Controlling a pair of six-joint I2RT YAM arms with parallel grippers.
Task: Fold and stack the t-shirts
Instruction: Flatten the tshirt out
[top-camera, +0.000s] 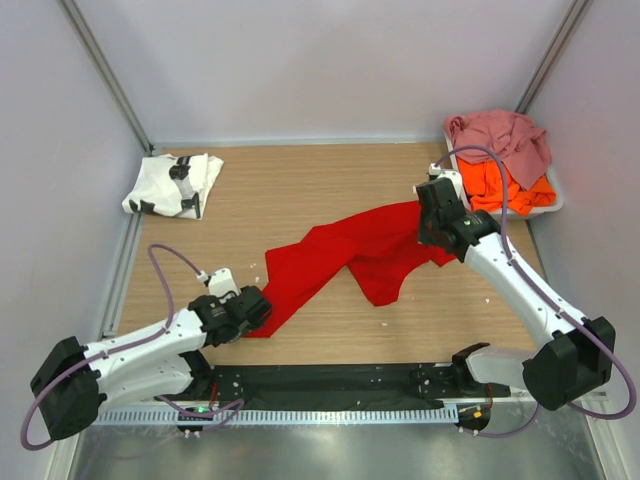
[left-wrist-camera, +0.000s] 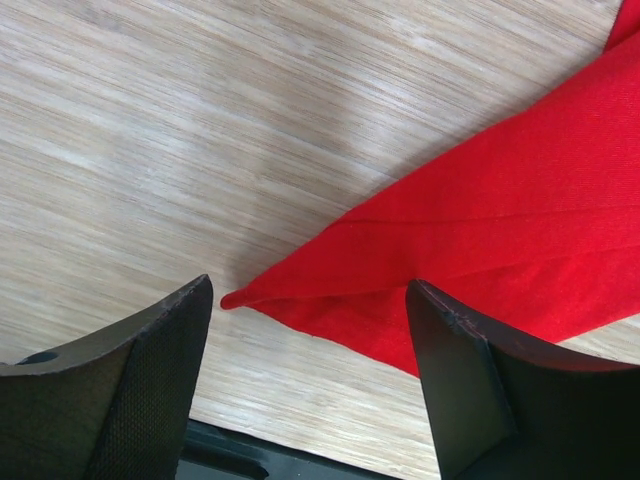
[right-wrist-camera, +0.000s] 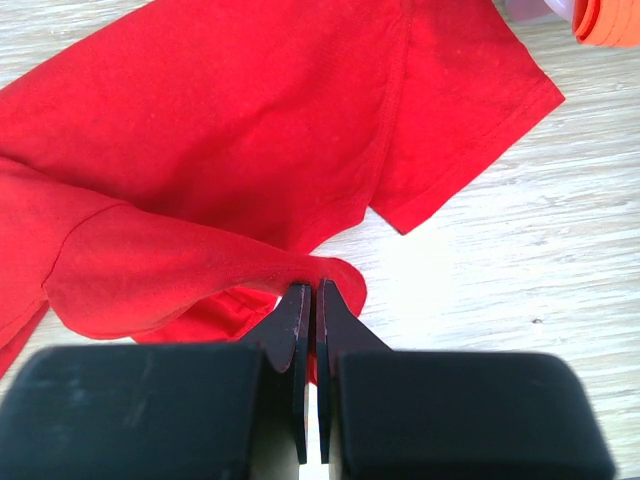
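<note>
The wooden counter (top-camera: 300, 190) is walled on three sides. Bare wood lies open across its far middle and along the near edge. There are four t-shirts. A white t-shirt with black print (top-camera: 172, 185) sits folded in the far-left corner. An orange t-shirt (top-camera: 510, 188) and a dusty pink t-shirt (top-camera: 500, 135) are heaped in the pale tray (top-camera: 553, 207) at the far right, pink on top. A red t-shirt (top-camera: 350, 255) stretches diagonally across the middle. Of the two hands, the right hand (right-wrist-camera: 310, 290) is clenched on a raised fold at the red shirt's far-right end, with a sleeve lying flat just beyond. The left hand (left-wrist-camera: 310, 285) is released. Its fingers are spread wide on either side of the shirt's near-left pointed corner, which lies flat on the wood.
</note>
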